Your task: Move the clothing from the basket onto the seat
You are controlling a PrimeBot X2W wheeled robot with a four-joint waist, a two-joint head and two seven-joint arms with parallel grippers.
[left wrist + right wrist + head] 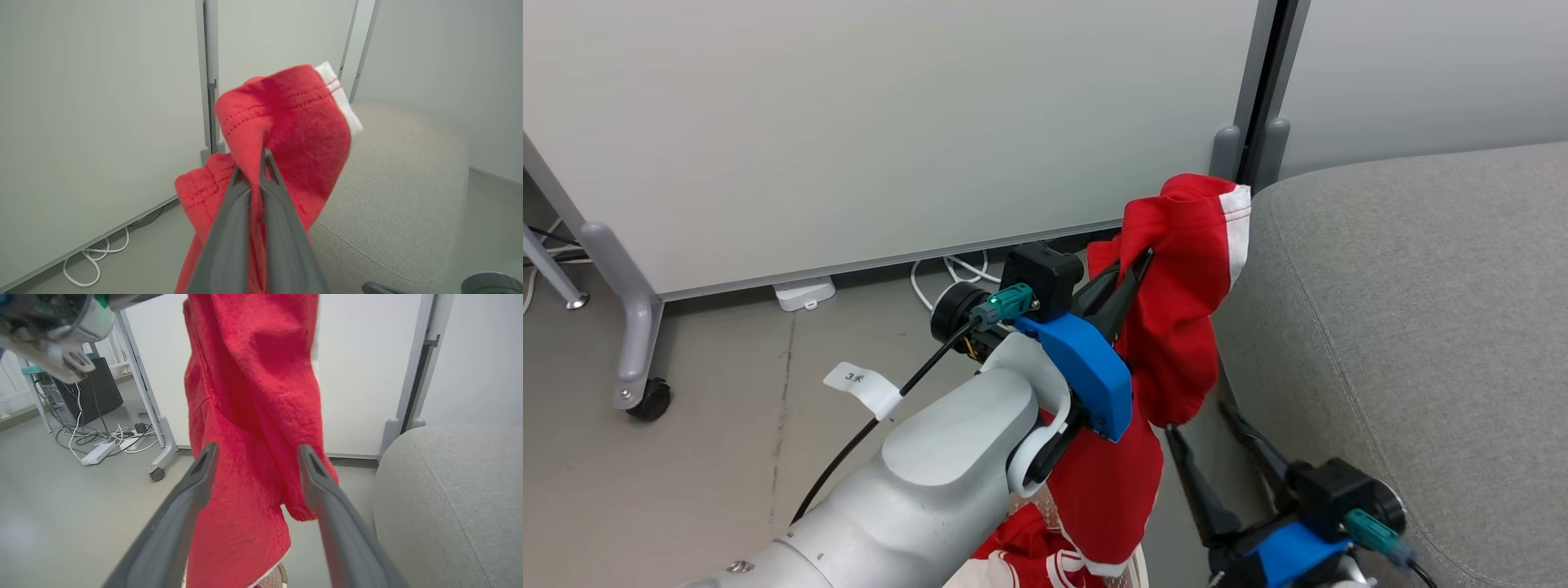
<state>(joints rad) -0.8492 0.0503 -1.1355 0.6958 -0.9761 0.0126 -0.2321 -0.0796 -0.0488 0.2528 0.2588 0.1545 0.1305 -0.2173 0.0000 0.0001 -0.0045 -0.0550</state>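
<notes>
My left gripper (1134, 269) is shut on a red garment (1176, 327) with white edging and holds it up in the air, just left of the grey sofa (1405, 327). In the left wrist view the fingers (245, 228) pinch a fold of the red fabric (294, 130), with the sofa cushion (392, 196) behind it. My right gripper (1199, 420) stands open below the hanging cloth; in its own wrist view the garment (253, 416) dangles just beyond the spread fingers (192, 490). More red clothing with white stripes (1029, 559) lies at the bottom edge. The basket is almost wholly hidden under my arm.
White partition panels stand behind, on a grey leg (637, 327) with a caster (649, 400). A power strip (805, 292) and white cables (947, 273) lie on the floor by the panel. A black box (102, 388) and more cables (106, 437) sit further left.
</notes>
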